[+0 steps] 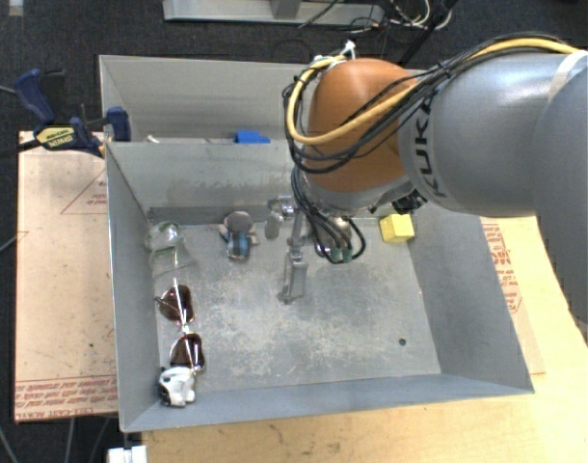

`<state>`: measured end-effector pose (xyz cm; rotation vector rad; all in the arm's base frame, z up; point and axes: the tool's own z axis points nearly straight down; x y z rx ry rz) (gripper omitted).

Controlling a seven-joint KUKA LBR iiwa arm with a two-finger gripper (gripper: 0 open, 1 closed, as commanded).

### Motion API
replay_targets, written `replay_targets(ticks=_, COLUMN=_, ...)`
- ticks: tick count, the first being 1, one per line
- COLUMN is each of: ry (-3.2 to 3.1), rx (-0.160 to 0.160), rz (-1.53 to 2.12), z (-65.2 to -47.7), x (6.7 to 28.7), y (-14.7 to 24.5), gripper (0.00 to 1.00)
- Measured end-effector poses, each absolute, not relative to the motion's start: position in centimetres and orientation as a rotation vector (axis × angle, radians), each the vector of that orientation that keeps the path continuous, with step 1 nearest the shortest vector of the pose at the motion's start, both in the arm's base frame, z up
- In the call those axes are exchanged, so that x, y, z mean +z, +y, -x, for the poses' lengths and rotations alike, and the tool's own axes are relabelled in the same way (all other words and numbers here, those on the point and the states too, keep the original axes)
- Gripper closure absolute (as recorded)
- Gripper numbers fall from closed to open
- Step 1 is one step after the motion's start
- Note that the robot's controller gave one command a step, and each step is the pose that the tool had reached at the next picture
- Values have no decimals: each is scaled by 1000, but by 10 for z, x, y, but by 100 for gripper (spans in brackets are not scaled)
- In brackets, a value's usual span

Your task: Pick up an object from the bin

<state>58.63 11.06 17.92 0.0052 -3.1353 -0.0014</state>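
Grey bin (352, 326) floor bare under end effector (292, 283), grip state can't tell; nearest grey-blue piece (238, 234) sits at its 10 o'clock, so closing here likely grabs nothing.

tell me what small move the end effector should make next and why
Probably a short shift toward the view's left and the back wall. The end effector hangs over a bare patch of the bin floor, with nothing beneath it to pick. The small grey-and-blue thing is the nearest item; the yellow block lies farther off, close under the arm.
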Motion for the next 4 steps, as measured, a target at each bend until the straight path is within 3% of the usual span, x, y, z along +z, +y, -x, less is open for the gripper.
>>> replay_targets(ticks=1, ry=-3143, rx=-3, rz=-1, z=-588, x=184, y=110, gripper=0)
replay_targets(ticks=2, ry=-3152, rx=-6, rz=81, z=-626, x=124, y=123, gripper=0)
replay_targets(ticks=3, ry=-3129, rx=-1, rz=-272, z=-642, x=105, y=126, gripper=0)
replay_targets(ticks=4, ry=-3139, rx=-3, rz=190, z=-652, x=113, y=139, gripper=0)
